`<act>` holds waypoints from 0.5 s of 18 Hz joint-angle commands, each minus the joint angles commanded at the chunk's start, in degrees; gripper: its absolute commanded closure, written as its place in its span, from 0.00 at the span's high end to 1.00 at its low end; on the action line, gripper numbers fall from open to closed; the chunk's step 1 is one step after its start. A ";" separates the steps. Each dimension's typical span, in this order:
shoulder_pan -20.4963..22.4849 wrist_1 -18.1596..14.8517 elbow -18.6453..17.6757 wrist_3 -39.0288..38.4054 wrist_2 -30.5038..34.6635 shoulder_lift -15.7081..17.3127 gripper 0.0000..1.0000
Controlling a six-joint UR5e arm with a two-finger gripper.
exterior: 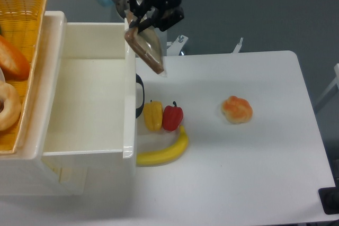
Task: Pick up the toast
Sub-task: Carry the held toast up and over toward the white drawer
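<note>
The toast [146,50] is held clamped in the gripper [142,26], lifted off the table [254,162] beside the bin [128,78] wall. Its upper end is hidden by the fingers; the arm is cut off at the top edge.

Bench [254,183] with food items, an open drawer [85,104] at left.
The tool [151,17] holds the toast [145,51] above the drawer's right wall, behind two peppers [163,116]. A banana [165,152] lies in front of the peppers. A bun [237,109] sits to their right. A basket [18,51] stands far left.
</note>
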 joint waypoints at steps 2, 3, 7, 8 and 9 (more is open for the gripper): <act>-1.84 1.05 0.00 0.00 0.00 -0.17 0.10; -3.07 1.41 0.00 0.00 0.08 -0.52 0.10; -4.83 2.37 -0.79 0.70 0.52 -0.79 0.10; -5.01 2.55 -0.79 0.70 0.61 -0.70 0.10; -5.28 2.64 -0.88 0.70 0.70 -0.70 0.10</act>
